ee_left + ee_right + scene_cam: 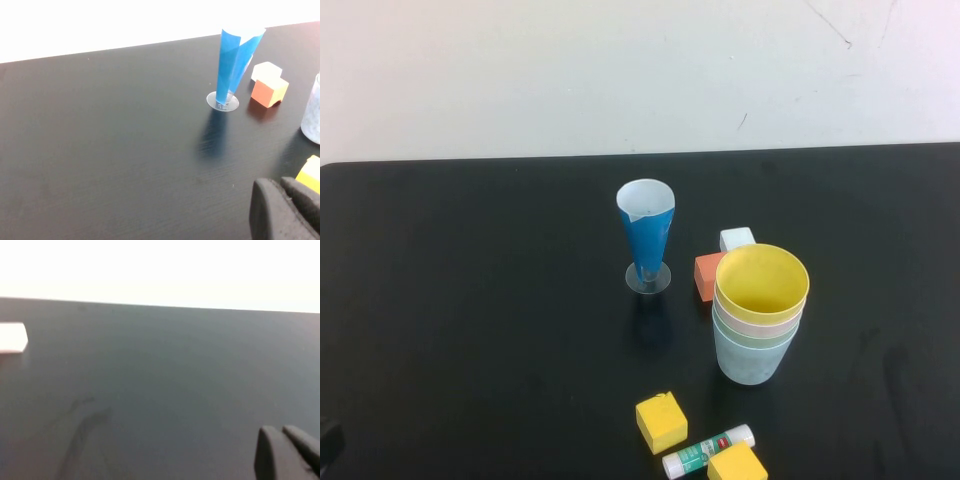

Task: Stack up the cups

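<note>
The cups stand nested in one upright stack right of the table's middle. The yellow cup is innermost and on top, with the pink rim and the pale green rim below it, all inside the light blue cup. The light blue wall also shows in the left wrist view. My left gripper is shut and empty, low over the table near its front left, well away from the stack. My right gripper is shut and empty too, over bare table; the high view does not show it.
A tall blue cone cup on a clear foot stands left of the stack. An orange block and a white block lie behind the stack. Two yellow blocks and a glue stick lie in front.
</note>
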`<control>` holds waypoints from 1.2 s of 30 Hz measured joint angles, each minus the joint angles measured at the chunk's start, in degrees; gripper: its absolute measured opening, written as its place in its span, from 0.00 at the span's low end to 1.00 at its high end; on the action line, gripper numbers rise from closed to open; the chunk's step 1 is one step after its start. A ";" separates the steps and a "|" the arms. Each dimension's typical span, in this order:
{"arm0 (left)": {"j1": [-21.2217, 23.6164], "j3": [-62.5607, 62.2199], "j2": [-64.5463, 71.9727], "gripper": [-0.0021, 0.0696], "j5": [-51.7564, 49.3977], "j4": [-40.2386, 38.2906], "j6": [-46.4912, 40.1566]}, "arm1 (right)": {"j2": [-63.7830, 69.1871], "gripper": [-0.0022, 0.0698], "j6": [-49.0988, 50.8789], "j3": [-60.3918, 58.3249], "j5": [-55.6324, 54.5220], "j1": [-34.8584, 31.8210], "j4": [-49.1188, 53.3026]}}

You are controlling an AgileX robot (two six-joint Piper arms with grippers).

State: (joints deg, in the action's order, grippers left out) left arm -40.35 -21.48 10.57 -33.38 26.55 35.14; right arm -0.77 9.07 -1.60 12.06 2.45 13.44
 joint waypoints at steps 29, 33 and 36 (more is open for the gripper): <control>0.00 0.39 0.00 0.03 0.00 0.05 0.03 | 0.00 0.03 -2.85 0.10 7.61 0.00 0.00; 0.74 3.50 -0.07 0.03 1.27 0.00 0.03 | 0.00 0.03 -2.85 0.10 7.61 0.00 0.00; 3.50 8.06 -0.12 0.03 3.35 -3.97 0.03 | 0.00 0.03 -2.85 0.10 7.64 0.00 0.00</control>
State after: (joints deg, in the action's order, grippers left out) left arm -36.86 -13.42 10.44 -30.02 22.58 35.17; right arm -0.77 6.22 -1.50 19.70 2.45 13.44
